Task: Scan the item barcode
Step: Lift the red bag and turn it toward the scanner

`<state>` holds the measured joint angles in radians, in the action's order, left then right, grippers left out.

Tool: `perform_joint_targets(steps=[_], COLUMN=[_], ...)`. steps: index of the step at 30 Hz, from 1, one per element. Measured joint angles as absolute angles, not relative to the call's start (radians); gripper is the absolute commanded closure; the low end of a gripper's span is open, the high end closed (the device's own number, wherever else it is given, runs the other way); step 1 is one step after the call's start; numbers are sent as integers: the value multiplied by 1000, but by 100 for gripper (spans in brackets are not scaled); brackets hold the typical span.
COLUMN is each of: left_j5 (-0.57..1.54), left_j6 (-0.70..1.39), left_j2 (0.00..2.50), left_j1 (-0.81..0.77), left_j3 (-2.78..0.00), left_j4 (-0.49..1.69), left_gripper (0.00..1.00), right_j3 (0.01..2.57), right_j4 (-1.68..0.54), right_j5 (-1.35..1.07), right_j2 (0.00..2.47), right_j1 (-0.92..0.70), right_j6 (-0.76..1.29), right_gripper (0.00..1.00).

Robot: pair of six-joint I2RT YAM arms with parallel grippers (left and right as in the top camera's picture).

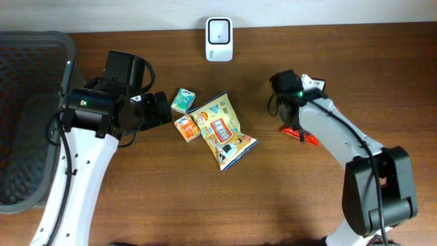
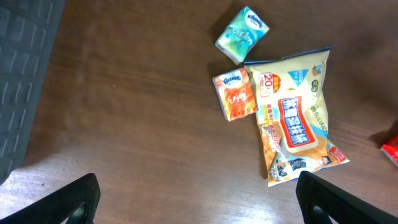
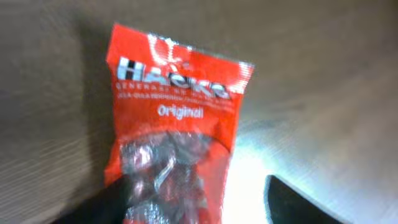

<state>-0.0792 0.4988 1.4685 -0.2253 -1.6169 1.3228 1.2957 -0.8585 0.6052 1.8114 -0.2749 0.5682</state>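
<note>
Red Hacks bag (image 3: 174, 118) (shiny, "Original") on table (image 3: 323, 56); R claw (image 3: 199, 199), L claw (image 2: 199, 199) wide.

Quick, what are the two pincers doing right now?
Left pincer: open, holding nothing.
Right pincer: open over the red packet, not gripping it.

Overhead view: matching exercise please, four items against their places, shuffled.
Items:
1 scanner
2 red candy bag
3 teal tissue pack
4 basket

Places:
A far left of the table
B at the right pincer
C far edge, centre
D by the yellow snack bag

Pairs: 1-C, 2-B, 3-D, 4-A
</note>
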Motion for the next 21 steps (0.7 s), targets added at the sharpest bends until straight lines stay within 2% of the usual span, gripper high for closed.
perform_joint_targets(steps=[3,6,11,21], left_j5=[-79,-79,-79,-79], left_j6=[499,499,499,499], left_j2=[1468,1468,1468,1468], left_j1=[-225,-225,-225,-225], left_j3=[-1617,-1617,-1617,-1617], left_j4=[1321,1322,1322,1322], left_gripper=[1,1,1,1], right_j3=[1444,1500,1496,1478], right_j4=[-961,-915,-888,-900], right_j5=[596,504,371,380], right_j2=[1811,1809,1824,2100], right_j1=[-275,-275,-275,-247], right_j6=[566,492,397,371], right_gripper=[4,5,5,5])
